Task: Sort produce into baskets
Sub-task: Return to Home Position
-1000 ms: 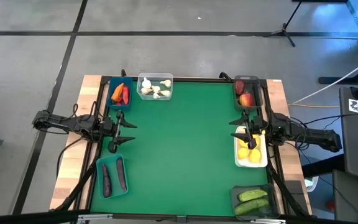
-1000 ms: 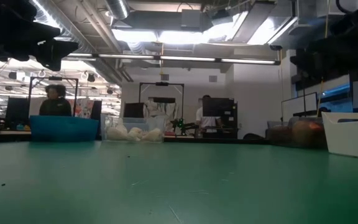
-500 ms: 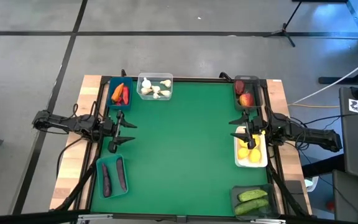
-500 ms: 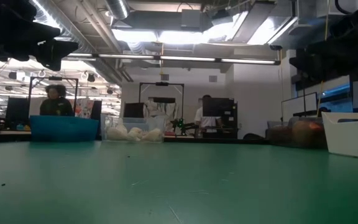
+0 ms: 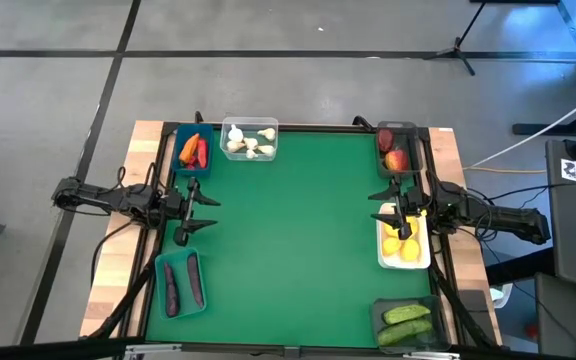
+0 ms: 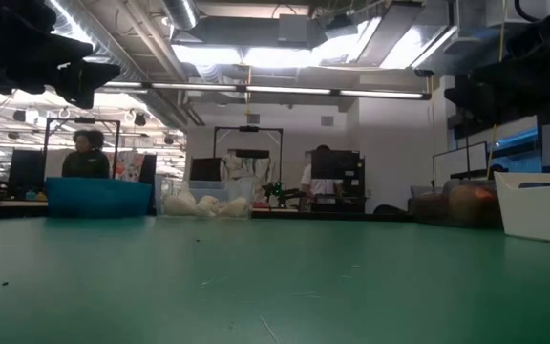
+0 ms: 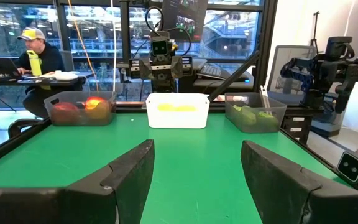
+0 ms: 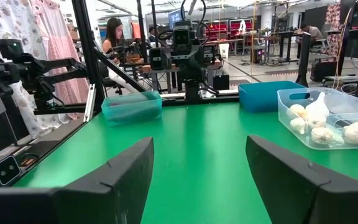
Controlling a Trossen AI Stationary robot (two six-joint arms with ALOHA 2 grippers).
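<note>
Six baskets line the green mat's sides, each with produce lying in it. Left side: blue basket point(image 5: 192, 150) with an orange pepper and red peppers, clear basket point(image 5: 249, 140) with garlic point(image 8: 319, 121), teal basket point(image 5: 181, 284) with eggplants. Right side: dark basket point(image 5: 398, 150) with apples point(image 7: 92, 106), white basket point(image 5: 403, 242) with lemons, dark basket point(image 5: 406, 322) with cucumbers. My left gripper point(image 5: 211, 212) point(image 7: 197, 162) stands open at the left edge, above the mat. My right gripper point(image 5: 375, 209) point(image 8: 197, 162) stands open at the right edge, by the white basket's far end. Both point level toward the middle.
The middle of the green mat point(image 5: 298, 230) lies bare between the two rows of baskets. A wooden border point(image 5: 118, 250) frames the mat. People sit and stand at desks in the room beyond the table point(image 6: 84, 158).
</note>
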